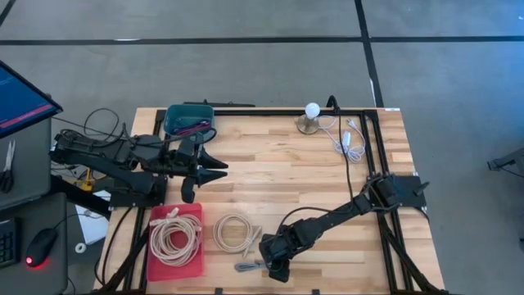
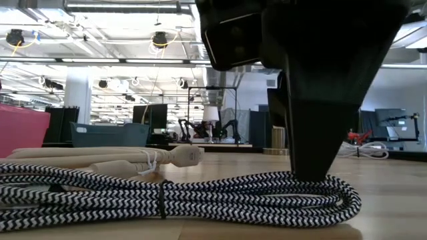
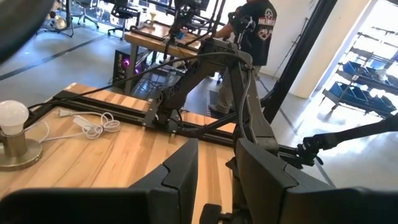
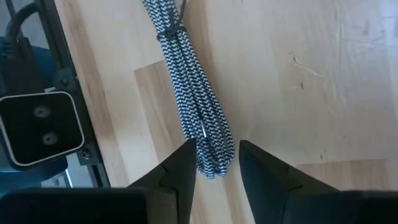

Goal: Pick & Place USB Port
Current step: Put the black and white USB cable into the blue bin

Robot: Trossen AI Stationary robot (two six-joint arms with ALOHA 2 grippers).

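Counter (image 1: 278, 176): pale wood planks, matt, faint scratches, framed in black metal rail. Braided cable (image 4: 198, 118): woven cloth sheath in black-and-white zigzag, rough, cinched by a dark tie, lying between my right fingers (image 4: 171, 177). My fingers: dark matt plastic, smooth. Cream cable (image 2: 120, 159): smooth rubbery jacket. At nine o'clock of the braided cable, red tray (image 1: 195, 266): plastic. Teal bin (image 1: 187, 117), far left: plastic. Lamp bulb (image 3: 13, 116): frosted white, on brushed metal base.

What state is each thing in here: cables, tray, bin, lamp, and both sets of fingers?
Braided cable: bundled, flat on table, between right gripper fingers, not lifted.
Beige cable: coiled on table.
Red tray: holds a coiled cable.
Teal bin: upright.
Lamp: upright.
Left gripper: above table, empty.
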